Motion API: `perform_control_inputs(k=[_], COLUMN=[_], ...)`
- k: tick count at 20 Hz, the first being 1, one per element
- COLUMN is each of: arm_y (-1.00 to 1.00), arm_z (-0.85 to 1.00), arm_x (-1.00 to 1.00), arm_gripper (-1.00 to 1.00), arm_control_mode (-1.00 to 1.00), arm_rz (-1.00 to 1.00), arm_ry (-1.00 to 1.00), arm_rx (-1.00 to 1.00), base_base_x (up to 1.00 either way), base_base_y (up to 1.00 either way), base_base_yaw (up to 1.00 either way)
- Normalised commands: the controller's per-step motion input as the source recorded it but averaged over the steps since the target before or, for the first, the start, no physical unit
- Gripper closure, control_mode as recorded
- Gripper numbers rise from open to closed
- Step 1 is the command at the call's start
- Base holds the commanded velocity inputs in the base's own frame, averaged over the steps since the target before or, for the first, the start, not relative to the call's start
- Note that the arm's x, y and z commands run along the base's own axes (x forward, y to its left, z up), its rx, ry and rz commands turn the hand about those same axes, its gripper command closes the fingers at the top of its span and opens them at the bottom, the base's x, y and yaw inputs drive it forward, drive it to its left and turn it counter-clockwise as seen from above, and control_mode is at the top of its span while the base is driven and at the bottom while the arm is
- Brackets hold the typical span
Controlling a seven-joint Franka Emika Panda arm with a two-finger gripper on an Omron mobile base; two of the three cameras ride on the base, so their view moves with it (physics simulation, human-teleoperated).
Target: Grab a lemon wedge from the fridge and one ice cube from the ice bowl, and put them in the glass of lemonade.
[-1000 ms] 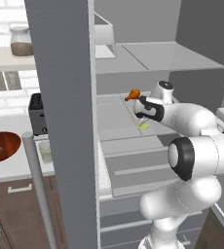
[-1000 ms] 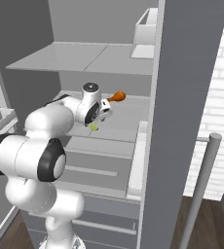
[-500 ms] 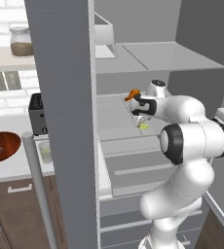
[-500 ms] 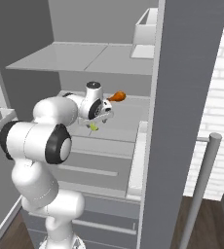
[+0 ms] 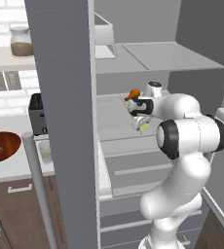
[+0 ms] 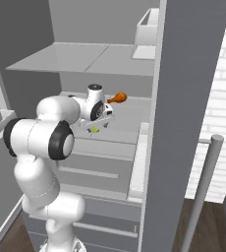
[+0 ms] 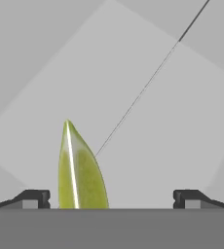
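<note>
The grey fridge (image 5: 60, 97) stands open, and my arm reaches onto its middle shelf (image 5: 111, 114). My gripper (image 7: 111, 199) is open just above the shelf, its dark fingertips (image 7: 36, 197) spread wide. A small yellow-green lemon wedge (image 7: 80, 170) lies on the shelf between them, closer to the left tip. From the base cameras the lemon wedge (image 5: 144, 127) (image 6: 94, 130) sits right under the gripper (image 5: 139, 121) (image 6: 99, 124). On the counter to the left stand the reddish-brown ice bowl (image 5: 2, 146) and the small glass of lemonade (image 5: 45, 151). No ice cube can be made out.
An orange-brown drumstick (image 5: 132, 94) (image 6: 117, 98) lies just behind the hand on the same shelf. A white box (image 6: 147, 32) sits on the upper shelf. The open fridge door (image 6: 183, 123) stands close on the right, with a dark toaster (image 5: 37, 114) on the counter.
The hand has moved deeper into the fridge and lower, down over the lemon wedge. The jaws have stayed open, and the wedge and drumstick have not moved.
</note>
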Motion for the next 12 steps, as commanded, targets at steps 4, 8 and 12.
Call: perform_control_inputs(k=[4, 8, 12], arm_y=[0.0, 0.0, 0.0], arm_z=[-0.15, -0.09, -0.07], arm_x=[-0.09, -0.15, -0.11], arm_gripper=[-1.0, 1.0, 1.0], arm_control_mode=[-1.0, -1.0, -1.0], arm_rz=[0.0, 0.0, 0.0], arm_ry=[0.01, 0.0, 0.05], arm_rx=[0.0, 0.0, -0.01], base_base_x=[0.0, 0.0, 0.0], base_base_y=[0.0, 0.0, 0.0], base_base_yaw=[0.0, 0.0, 0.0])
